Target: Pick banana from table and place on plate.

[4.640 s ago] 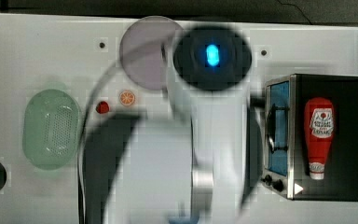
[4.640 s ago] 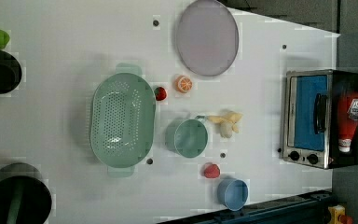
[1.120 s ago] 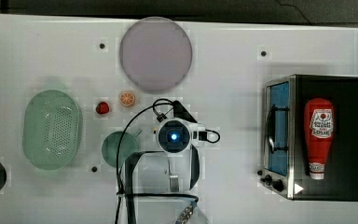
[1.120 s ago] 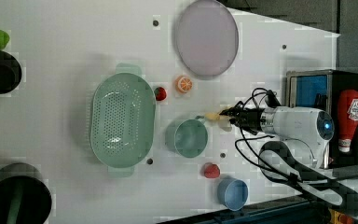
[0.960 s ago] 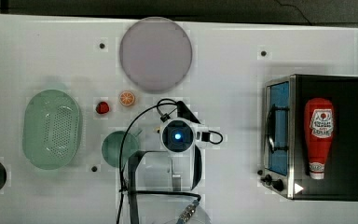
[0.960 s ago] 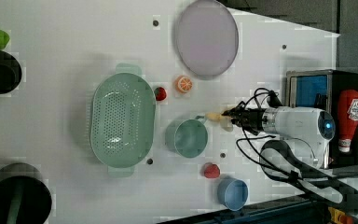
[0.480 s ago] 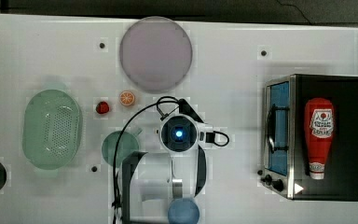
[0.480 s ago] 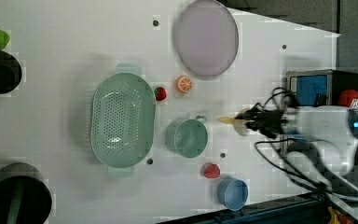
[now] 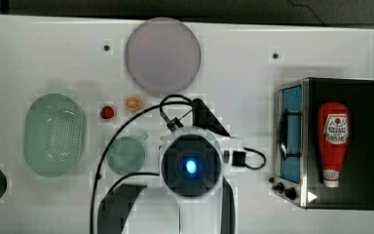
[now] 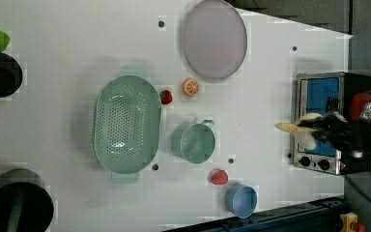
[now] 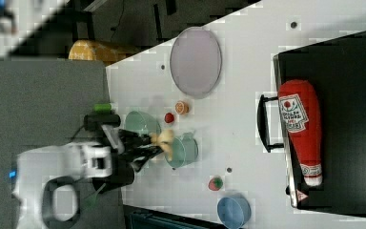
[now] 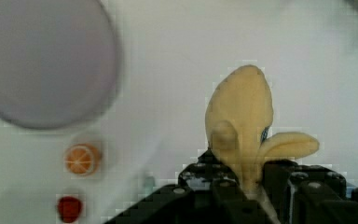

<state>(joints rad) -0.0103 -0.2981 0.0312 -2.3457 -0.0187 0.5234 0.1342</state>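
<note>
One small banana (image 12: pixel 240 122), pinched in the gripper (image 12: pixel 242 186) near its lower end, held up off the table (image 9: pixel 253 73). Looks light and a bit soft, so best squeezed gently low down. Still well apart from the plate (image 12: pixel 37 60), upper left of the wrist picture.

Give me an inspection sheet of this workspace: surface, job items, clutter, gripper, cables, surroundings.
Surface: white table with small dark holes.
Job's things: banana in the gripper, lifted off the table; plate bare.
Clutter: green basket, green cup, orange slice, strawberry, blue cup, toaster oven with ketchup bottle on top.
Grippers: gripper shut on the banana.
Cables: black cable looping off the arm.
Surroundings: dark bowls at the left view's left.
</note>
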